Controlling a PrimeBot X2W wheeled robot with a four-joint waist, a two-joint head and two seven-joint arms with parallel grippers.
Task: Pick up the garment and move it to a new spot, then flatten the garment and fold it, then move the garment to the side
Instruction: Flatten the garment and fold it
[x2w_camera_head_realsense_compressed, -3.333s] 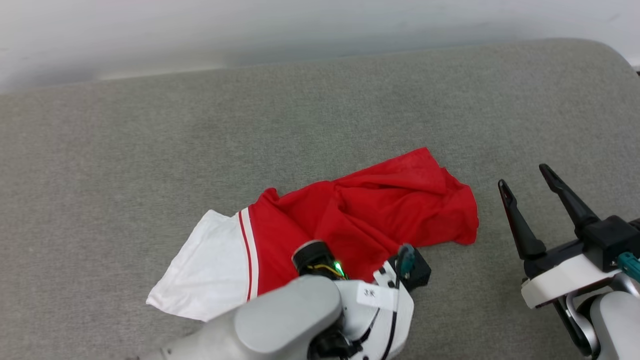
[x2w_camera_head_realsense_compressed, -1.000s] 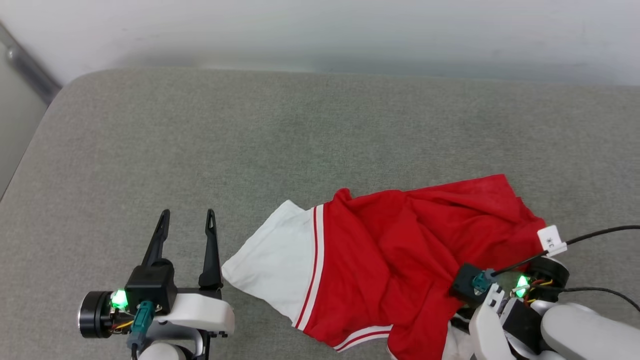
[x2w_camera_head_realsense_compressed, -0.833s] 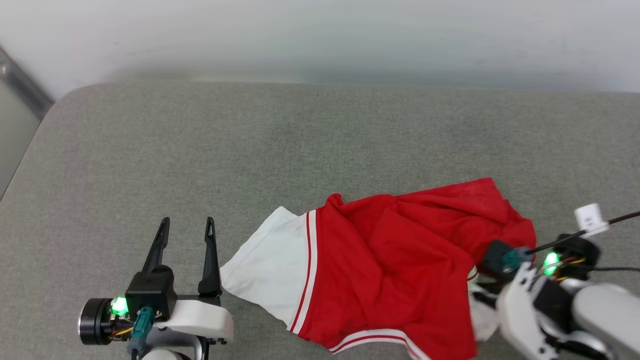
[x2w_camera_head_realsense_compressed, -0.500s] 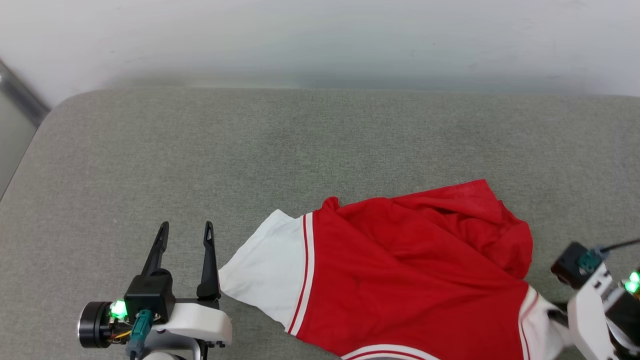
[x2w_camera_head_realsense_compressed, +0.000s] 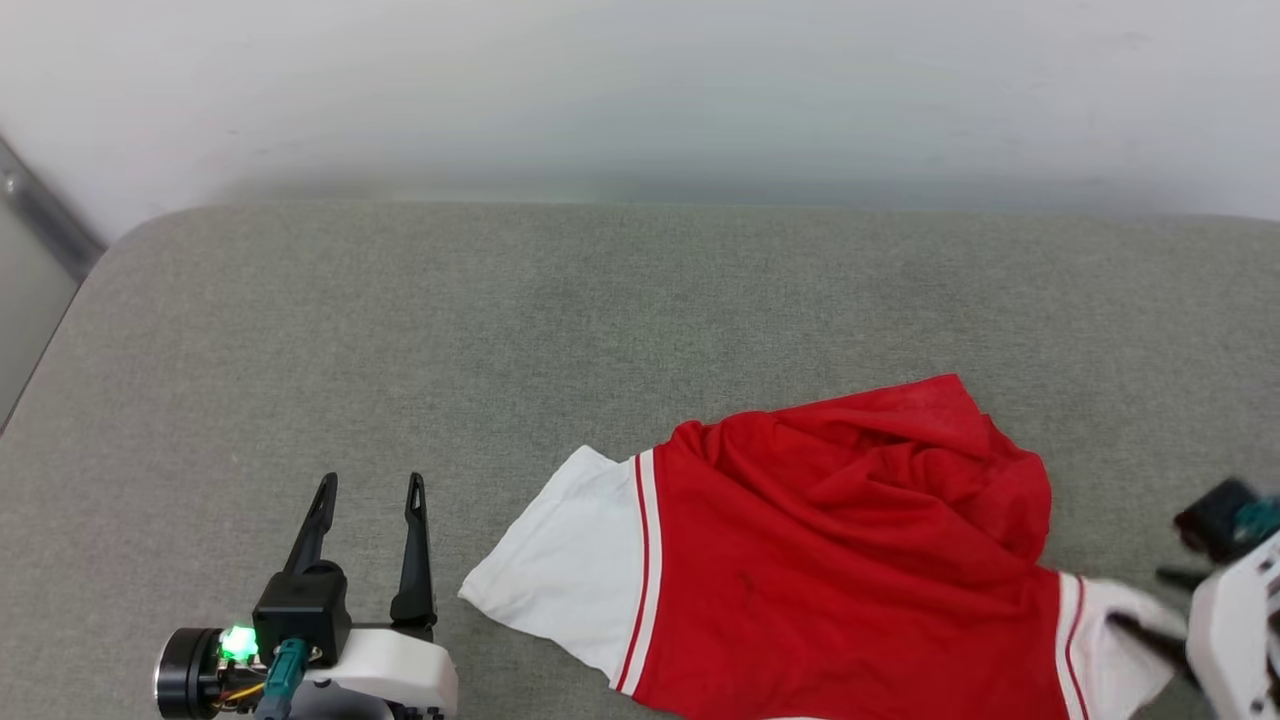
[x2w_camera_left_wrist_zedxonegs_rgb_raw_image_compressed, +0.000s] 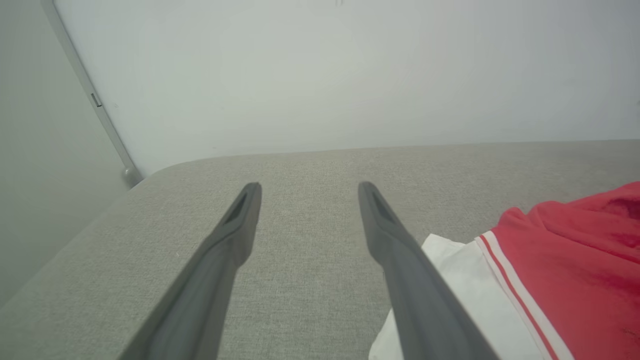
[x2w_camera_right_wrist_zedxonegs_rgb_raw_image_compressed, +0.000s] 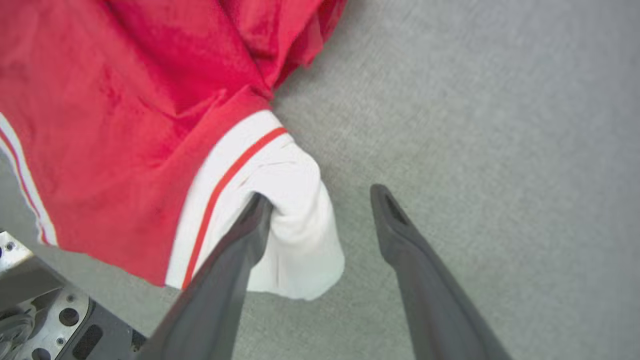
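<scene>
Facing open cushion (x2w_camera_head_realsense_compressed: 400, 330) to its rounded edge, we see the garment (x2w_camera_head_realsense_compressed: 850, 560) rumpled, red, white-sleeved; left gripper (x2w_camera_head_realsense_compressed: 371, 482) and right gripper (x2w_camera_right_wrist_zedxonegs_rgb_raw_image_compressed: 320, 195) spread.

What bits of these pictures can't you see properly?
- Head view: the red thin-fabric jersey with white sleeves runs off the bottom edge, so its lower part is cut off.
- Head view: the right jaws are blurred and clipped by the right edge.
- Right wrist view: a white sleeve drapes over one jaw's tip and hides it. Whether it is snagged or only resting, I cannot tell.
- Left wrist view: the right edge cuts off most of the jersey.
</scene>
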